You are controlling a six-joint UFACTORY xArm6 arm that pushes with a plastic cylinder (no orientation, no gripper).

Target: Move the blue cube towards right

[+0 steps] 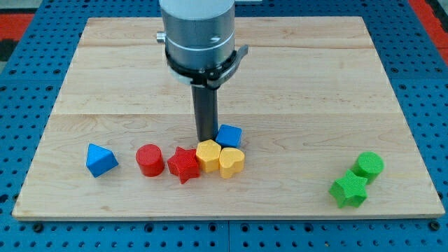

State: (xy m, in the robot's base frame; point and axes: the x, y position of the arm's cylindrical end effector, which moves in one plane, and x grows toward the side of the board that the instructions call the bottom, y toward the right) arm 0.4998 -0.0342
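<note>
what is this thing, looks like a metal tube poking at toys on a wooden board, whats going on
It is a robot arm with no hand, so nothing is held. It ends in a dark rod, and my tip slides along the wooden board to push blocks. There is one picture, from a camera looking down at the board from its near edge.

My tip sits just at the left of the blue cube, which is the block to be pushed to the right. In front of it huddle a yellow hexagon block, a yellow heart, a red star and a red cylinder. A blue pyramid-like block lies far left; a green star and green cylinder lie far right.
</note>
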